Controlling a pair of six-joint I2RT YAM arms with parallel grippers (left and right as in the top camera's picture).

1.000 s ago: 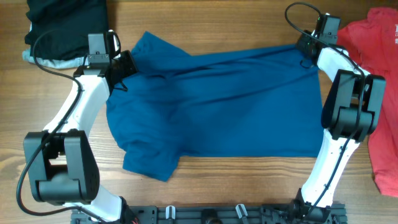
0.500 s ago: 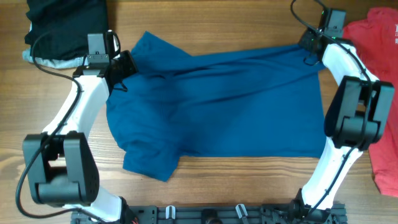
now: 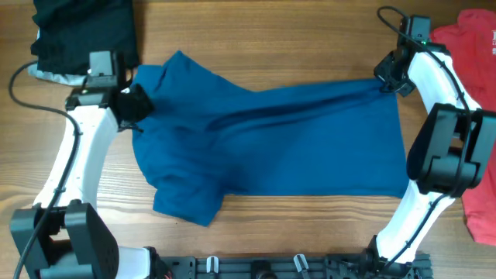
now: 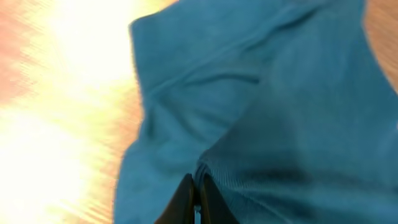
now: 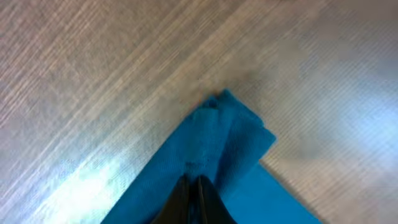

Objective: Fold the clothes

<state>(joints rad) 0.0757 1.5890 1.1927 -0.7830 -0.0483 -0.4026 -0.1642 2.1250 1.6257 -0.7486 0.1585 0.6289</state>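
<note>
On the table (image 3: pixel 271 31), left jaws and right jaws each pinch the blue shirt (image 3: pixel 287 147).

My overhead feed is bright, even and sharp, lit from above, so shadows on the table (image 3: pixel 271 31) are soft and short, and the folds of the blue shirt (image 3: pixel 310 147) show as darker bands. My left wrist view is the poorest: the wood at its left is washed out to white-orange glare, and the cloth looks soft and smeared. On the right wrist I get streaked, blurred wood grain with a pale sheen at lower left and right, the cloth corner only slightly crisper.
</note>
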